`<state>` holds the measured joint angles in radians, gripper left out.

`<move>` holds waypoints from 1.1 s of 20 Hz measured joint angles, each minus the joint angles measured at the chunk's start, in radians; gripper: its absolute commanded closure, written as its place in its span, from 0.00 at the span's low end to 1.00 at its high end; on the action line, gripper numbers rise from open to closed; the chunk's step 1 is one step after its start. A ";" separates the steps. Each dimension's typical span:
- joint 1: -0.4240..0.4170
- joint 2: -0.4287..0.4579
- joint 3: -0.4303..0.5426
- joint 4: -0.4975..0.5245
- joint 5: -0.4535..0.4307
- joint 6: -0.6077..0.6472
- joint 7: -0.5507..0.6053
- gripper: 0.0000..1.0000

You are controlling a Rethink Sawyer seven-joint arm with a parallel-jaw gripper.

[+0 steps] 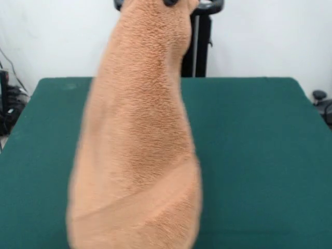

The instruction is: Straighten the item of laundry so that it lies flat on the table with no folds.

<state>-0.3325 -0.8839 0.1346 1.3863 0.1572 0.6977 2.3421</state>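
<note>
The tan terry-cloth towel hangs in the air in a long bunched column, from the top edge of the front view down past the bottom edge. A woven band stripe crosses it diagonally near the lower end. Only a dark tip of my gripper shows at the towel's top, where the cloth is gathered and held. The towel hides the middle of the dark green table. Whether its lower end touches the table cannot be seen.
The robot's black pedestal stands behind the table's far edge. Cables and dark gear lie off the table's left side, and a small black object sits off its right side.
</note>
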 measured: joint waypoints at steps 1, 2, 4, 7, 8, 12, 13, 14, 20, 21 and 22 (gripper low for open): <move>-0.003 -0.001 0.004 0.005 -0.001 -0.009 0.000 1.00; -0.005 -0.002 0.008 0.009 -0.002 -0.018 0.000 1.00; -0.006 -0.002 0.014 0.016 -0.004 -0.031 0.000 1.00; 0.001 0.000 0.025 0.031 -0.020 -0.049 0.000 1.00; 0.005 0.001 0.027 0.034 -0.027 -0.050 0.000 1.00; 0.021 0.004 0.034 0.041 -0.049 -0.050 0.000 1.00; 0.032 0.006 0.041 0.045 -0.066 -0.050 0.000 1.00; 0.038 0.007 0.043 0.047 -0.072 -0.050 0.000 1.00; 0.069 0.020 0.052 0.059 -0.110 -0.052 0.000 1.00; 0.070 0.023 0.052 0.060 -0.110 -0.052 0.000 1.00; 0.070 0.026 0.053 0.061 -0.110 -0.052 0.000 1.00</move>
<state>-0.2625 -0.8584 0.1881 1.4477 0.0468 0.6459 2.3421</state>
